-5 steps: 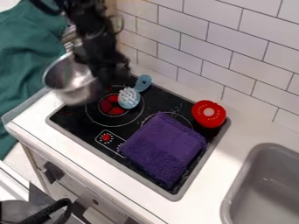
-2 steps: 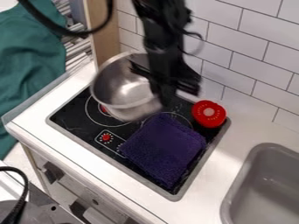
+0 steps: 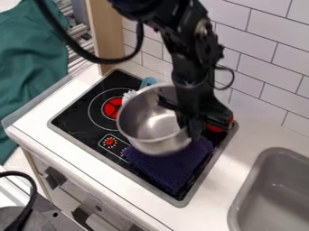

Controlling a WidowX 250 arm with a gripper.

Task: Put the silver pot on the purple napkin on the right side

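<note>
Step in hand: transport of the silver pot to the purple napkin, judged close to its end. The pincer is closed on the pot's rim, on the side facing the tiled wall. The pot is held with its open mouth turned up and toward the room, and in the picture it overlaps the napkin's upper left part. The napkin lies on the right part of the stove top, which is set into the desk. Next move: shift the pot toward the stove top's lower right edge until its base is centred over the napkin, level it, lower it, then spread the pincer. Caution: keep clear of the red object beside the pincer. Release before the base sits flat could tip the pot or drag the cloth.
</note>
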